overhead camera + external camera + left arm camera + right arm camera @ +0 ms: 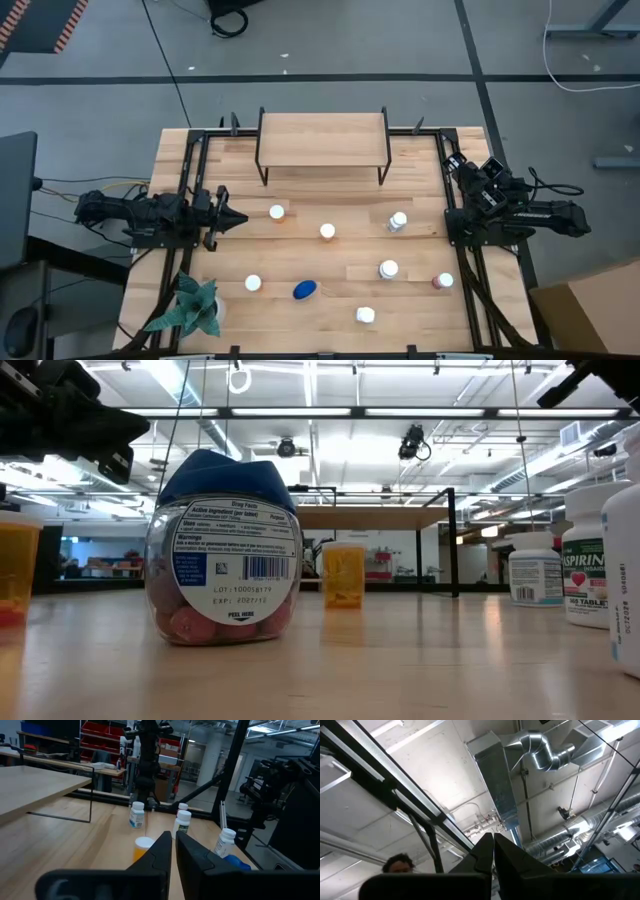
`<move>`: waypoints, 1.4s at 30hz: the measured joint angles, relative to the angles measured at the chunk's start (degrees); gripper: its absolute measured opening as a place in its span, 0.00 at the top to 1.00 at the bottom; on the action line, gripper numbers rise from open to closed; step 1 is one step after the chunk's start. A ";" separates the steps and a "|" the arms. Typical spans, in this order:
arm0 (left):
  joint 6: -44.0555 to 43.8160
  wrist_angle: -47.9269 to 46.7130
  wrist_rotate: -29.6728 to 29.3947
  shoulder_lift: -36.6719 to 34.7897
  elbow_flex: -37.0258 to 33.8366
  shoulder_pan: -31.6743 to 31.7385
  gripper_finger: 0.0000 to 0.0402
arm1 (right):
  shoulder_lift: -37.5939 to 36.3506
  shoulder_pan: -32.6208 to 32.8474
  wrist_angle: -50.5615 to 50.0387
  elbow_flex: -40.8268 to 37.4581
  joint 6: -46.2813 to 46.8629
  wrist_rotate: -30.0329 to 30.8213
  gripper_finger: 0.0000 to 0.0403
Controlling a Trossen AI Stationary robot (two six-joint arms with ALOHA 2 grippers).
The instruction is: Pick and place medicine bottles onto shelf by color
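Waiting at the table's left edge, the left gripper (236, 216) pointed with closed, empty fingers toward the nearest orange bottle (277, 212), probably its first pick. The other medicine bottles (388, 269) stood scattered in front of the bare shelf (322, 139), while the right gripper (492, 839), also closed on nothing, was parked at the right edge.

Pale, smooth planked wood for the table (330, 275); matching wooden board on thin black metal legs for the shelf (322, 139); glossy clear plastic, paper-labelled, blue-lidded bottle (225, 565).

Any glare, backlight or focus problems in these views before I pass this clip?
High view: even light, soft shadows, bottles and shelf crisp. Low view: ceiling lights blow out, backlighting the blue-lidded bottle; the nearest white bottle is cropped at the edge. Left wrist view: near end effector soft. Right wrist view: pointed at a bright ceiling.
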 joint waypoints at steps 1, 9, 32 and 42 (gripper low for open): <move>0.01 -0.01 0.00 0.01 0.02 0.00 0.92 | -0.01 0.01 0.00 0.01 0.00 0.01 0.95; 0.00 0.00 0.01 0.02 0.02 0.02 0.90 | 0.00 -0.01 0.00 0.01 0.00 -0.01 0.95; 1.93 10.15 -3.43 1.29 3.12 0.03 0.91 | -0.01 0.00 0.01 0.00 0.00 0.01 0.95; 5.95 -5.59 -7.81 20.66 27.45 0.02 0.92 | -0.01 -0.04 -0.35 -0.01 -8.76 0.01 0.95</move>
